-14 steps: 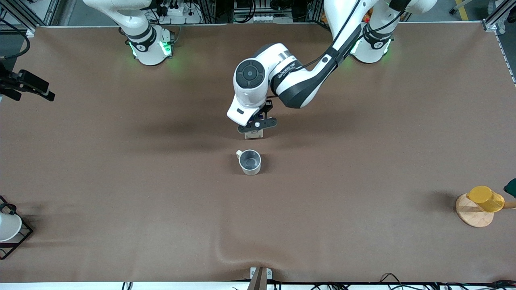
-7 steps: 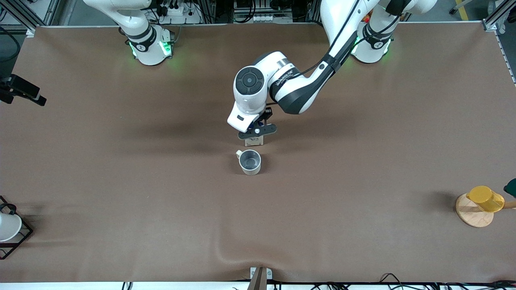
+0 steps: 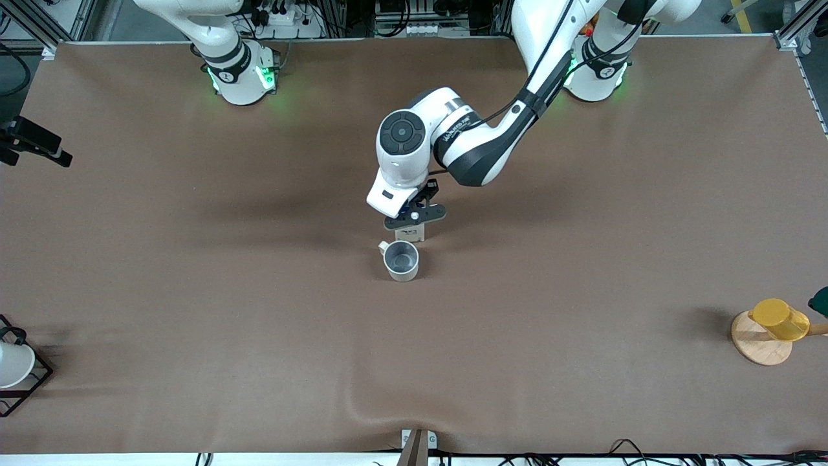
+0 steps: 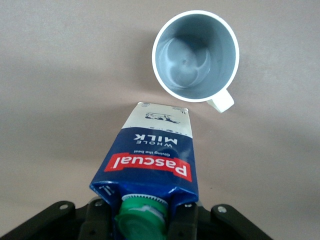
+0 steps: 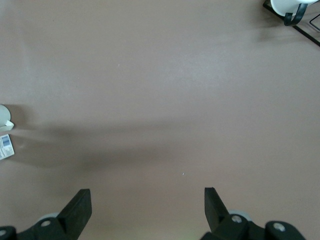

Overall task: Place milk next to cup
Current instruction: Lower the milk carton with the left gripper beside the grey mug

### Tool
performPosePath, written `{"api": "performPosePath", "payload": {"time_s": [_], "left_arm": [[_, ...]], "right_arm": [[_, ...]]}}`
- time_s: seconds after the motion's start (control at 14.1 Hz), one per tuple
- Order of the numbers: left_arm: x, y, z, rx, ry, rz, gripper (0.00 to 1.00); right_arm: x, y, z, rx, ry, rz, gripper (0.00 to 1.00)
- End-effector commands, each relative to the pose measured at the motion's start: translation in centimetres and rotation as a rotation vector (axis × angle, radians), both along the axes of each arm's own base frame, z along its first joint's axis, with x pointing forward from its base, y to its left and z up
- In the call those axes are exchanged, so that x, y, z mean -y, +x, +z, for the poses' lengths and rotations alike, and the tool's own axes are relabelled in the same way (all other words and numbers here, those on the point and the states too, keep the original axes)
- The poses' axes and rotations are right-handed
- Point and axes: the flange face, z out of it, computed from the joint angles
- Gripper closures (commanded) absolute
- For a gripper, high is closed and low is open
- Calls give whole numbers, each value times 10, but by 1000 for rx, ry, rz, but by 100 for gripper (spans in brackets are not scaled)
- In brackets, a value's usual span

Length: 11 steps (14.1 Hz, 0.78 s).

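The milk (image 4: pixel 152 155) is a dark blue carton with a green cap and red label band. My left gripper (image 4: pixel 142 220) is shut on its gabled top. In the front view the left gripper (image 3: pixel 414 217) holds the milk (image 3: pixel 410 233) upright, low over the table, just beside the cup (image 3: pixel 401 260) on the side farther from the front camera. The cup (image 4: pixel 195 55) is a cream mug, grey inside and empty, with its handle toward the right arm's end. Whether the carton's base touches the table I cannot tell. My right gripper (image 5: pixel 147 205) waits open over the table's right-arm end.
A yellow cup on a wooden stand (image 3: pixel 773 323) sits at the left arm's end of the table. A white cup in a black wire rack (image 3: pixel 16 369) sits at the right arm's end. A small bracket (image 3: pixel 417 443) marks the near table edge.
My left gripper has carried the milk toward the front camera and down, closing the gap to the cup. The right gripper has drawn back slightly toward the table's edge.
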Motion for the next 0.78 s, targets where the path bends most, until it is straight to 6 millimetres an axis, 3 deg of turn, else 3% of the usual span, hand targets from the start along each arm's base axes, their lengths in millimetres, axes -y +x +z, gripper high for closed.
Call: {"api": "performPosePath", "payload": {"time_s": [0.0,0.35,0.42,0.57,0.71], "left_arm": [[6,8,-3,48,-13,-11,64],[12,5,-10,58,-27,-18,64],[13,4,-10,58,-27,-23,59],[12,5,-12,79,-8,-46,38],[11,5,-12,104,12,-75,9]], "right_arm": [[-4,2,-2,-13,7,22,0],[-7,3,-3,-19,3,31,0],[-9,3,-2,-19,-10,35,0],[-8,4,2,-9,-23,35,0],[-9,4,2,-12,-22,36,0]]}}
